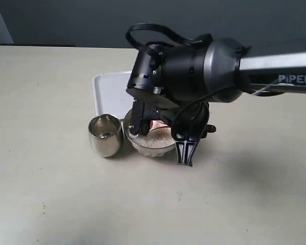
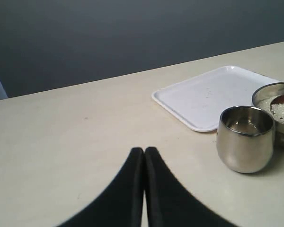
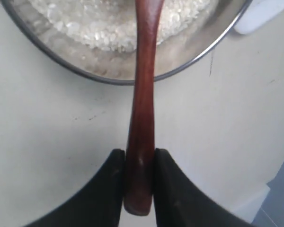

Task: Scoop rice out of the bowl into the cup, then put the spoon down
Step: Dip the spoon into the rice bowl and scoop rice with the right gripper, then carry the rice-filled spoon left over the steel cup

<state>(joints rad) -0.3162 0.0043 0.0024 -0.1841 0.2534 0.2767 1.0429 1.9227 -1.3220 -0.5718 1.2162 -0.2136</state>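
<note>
One bowl (image 1: pixel 143 148), one cup (image 1: pixel 106 134), one spoon (image 3: pixel 142 118) and one white tray (image 1: pixel 109 87) share a pale surface (image 1: pixel 51 194) worked by two black end effectors. The tray lies toward the surface's far edge, and the cup and bowl stand side by side just in front of it. The bowl is round, shiny metal with a thin rim and carries a mound of pale, granular rice (image 3: pixel 109 23). The cup is a smaller, rounded steel tumbler. The slim reddish-brown spoon crosses the bowl's rim, its head over the rice. The right end effector (image 3: pixel 141 158) pinches the handle near its end, a grip shown plainly only in the right wrist view, since in the exterior view the arm hides most of bowl and spoon. The left end effector (image 2: pixel 144 151), seen only from its own wrist camera, is pressed together on nothing above bare surface, apart from the cup. That view alone looks into the cup, which looks empty.
</note>
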